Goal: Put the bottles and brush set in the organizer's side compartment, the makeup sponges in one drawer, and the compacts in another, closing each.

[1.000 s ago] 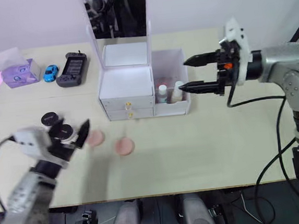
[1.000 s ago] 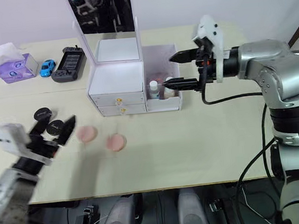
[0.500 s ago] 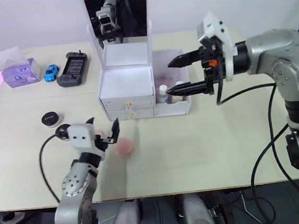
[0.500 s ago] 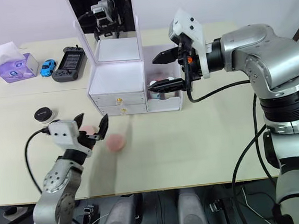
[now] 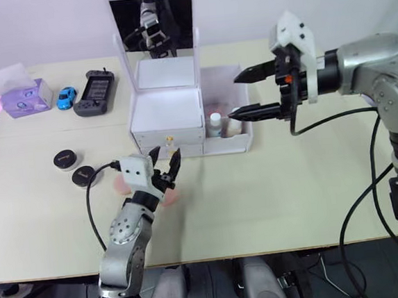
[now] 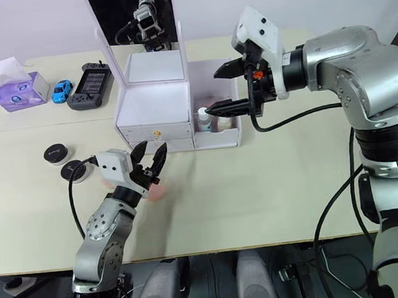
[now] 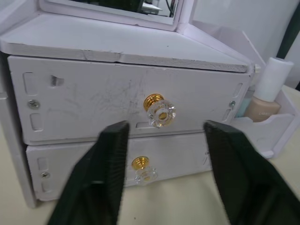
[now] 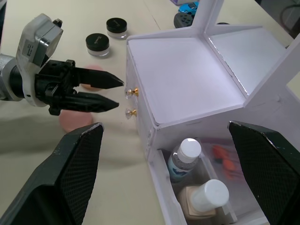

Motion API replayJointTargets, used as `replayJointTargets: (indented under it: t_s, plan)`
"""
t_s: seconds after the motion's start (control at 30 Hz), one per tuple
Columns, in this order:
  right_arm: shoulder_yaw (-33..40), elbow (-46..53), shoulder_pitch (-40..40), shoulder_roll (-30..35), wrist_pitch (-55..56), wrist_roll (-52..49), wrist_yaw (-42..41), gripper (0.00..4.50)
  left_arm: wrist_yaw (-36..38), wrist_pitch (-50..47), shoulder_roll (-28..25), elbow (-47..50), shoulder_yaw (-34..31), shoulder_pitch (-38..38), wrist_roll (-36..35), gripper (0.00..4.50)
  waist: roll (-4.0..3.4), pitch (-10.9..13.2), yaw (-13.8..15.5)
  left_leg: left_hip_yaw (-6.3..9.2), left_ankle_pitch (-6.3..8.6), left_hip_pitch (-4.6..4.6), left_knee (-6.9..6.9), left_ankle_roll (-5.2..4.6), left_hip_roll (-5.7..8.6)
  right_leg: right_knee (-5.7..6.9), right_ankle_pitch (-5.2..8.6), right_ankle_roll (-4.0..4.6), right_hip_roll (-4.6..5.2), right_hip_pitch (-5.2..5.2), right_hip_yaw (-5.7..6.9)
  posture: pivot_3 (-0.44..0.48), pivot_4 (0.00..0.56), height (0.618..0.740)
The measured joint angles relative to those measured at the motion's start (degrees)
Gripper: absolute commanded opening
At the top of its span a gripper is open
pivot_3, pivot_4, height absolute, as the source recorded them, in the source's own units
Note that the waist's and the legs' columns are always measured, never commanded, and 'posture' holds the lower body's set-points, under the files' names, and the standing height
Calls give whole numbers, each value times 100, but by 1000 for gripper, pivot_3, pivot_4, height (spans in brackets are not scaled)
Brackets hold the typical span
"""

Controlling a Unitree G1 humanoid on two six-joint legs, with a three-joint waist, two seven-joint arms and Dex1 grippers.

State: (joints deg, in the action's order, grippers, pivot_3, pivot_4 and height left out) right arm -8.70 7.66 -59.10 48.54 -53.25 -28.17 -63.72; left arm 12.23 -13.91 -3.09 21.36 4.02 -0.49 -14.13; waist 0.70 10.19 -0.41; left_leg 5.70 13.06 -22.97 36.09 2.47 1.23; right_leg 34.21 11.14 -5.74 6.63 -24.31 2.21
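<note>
Swinging in from the table's left edge, the left gripper [image 5: 167, 165] now faces the organizer [image 5: 166, 120] drawers, fingers spread around the top knob [image 7: 159, 107] — drawer-opening looks next. Bottles [image 8: 187, 157] already stand in the side compartment [image 5: 225, 112]; right gripper [image 5: 239, 94] hovers open above. Sponges [image 8: 77, 120] and compacts [image 5: 67, 158] wait on the table.

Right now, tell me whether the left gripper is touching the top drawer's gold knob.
Apart. The left wrist view shows the left gripper open, its fingers either side of the top drawer's gold knob with bare drawer front between them and the knob.
</note>
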Motion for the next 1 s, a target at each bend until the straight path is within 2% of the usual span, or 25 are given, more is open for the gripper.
replayJointTargets:
  t_s: [0.47,0.57,0.67,0.7,1.0]
  plan:
    - [-2,81,-65,17,-135,82,49,4500,18,115,90,-290,-4,-333,92,2694,0,0,3,1,0,-1,0,0,0,0,0,-1,0,0,0,0,150,740]
    - [-1,123,-65,25,-136,88,65,4500,25,105,99,-330,14,-341,92,1834,0,0,2,0,0,-1,1,0,0,0,0,-1,0,0,0,0,150,740]
    - [13,130,-63,24,-139,88,138,4500,22,93,164,-353,-19,-338,82,374,0,0,2,1,0,-1,1,0,0,0,0,-1,0,0,0,0,150,740]
    - [17,132,-62,24,-139,89,164,4500,28,95,180,-353,-4,-336,82,231,0,0,4,1,0,-1,1,0,0,0,0,-1,0,0,0,0,150,740]
    - [22,227,-6,7,-124,88,269,4500,118,73,130,-193,-27,-169,2,231,0,0,-3,0,0,-2,-2,0,0,-2,0,-2,0,0,0,0,150,740]
